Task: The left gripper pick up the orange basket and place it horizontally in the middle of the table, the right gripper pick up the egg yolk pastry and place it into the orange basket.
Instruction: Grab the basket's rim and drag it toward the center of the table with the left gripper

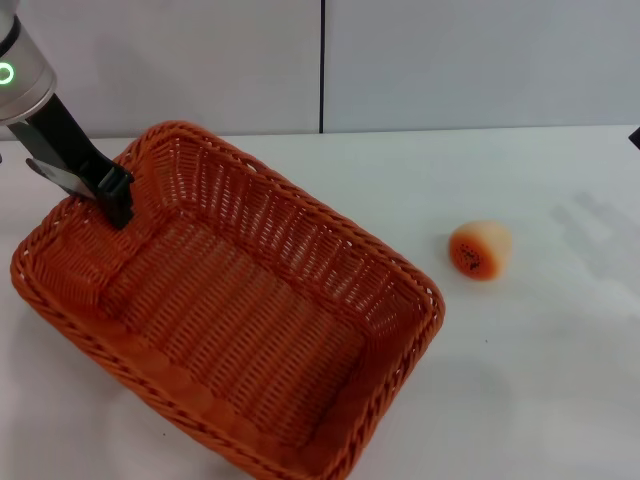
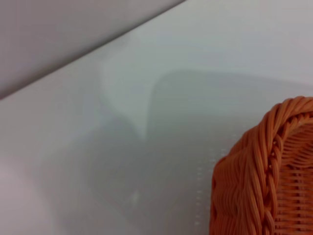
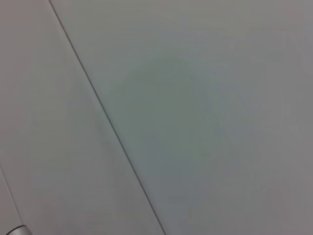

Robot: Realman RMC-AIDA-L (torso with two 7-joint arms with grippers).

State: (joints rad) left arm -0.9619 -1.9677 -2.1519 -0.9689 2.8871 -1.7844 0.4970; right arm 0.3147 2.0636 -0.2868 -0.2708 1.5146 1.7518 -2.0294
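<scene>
Head view: the basket [image 1: 230,320] lies on the white counter [image 1: 540,380], filling the left and middle of the picture. Its long axis runs on a slant, from about 10 o'clock at the far left down to about 4 o'clock at the near right, so it sits skewed rather than square to the counter's edge. The open side faces up and nothing lies inside. The left tool [image 1: 112,198] reaches in from the 10 o'clock corner, below a white arm with a green ring light [image 1: 6,73]. Its black fingers are closed over the braided rim at the basket's far-left end, one finger inside the wall and one outside. The pastry [image 1: 480,249] rests on the counter at 3 o'clock from the basket, well apart from it, its speckled orange face turned toward the camera and slightly left. Of the right tool only a dark sliver at the right edge may show; its state cannot be told.

Left wrist view: a rounded corner of the basket's rim and wall shows, with bare counter beside it.

Right wrist view: only pale flat surface with a thin dark seam [image 3: 102,112].
</scene>
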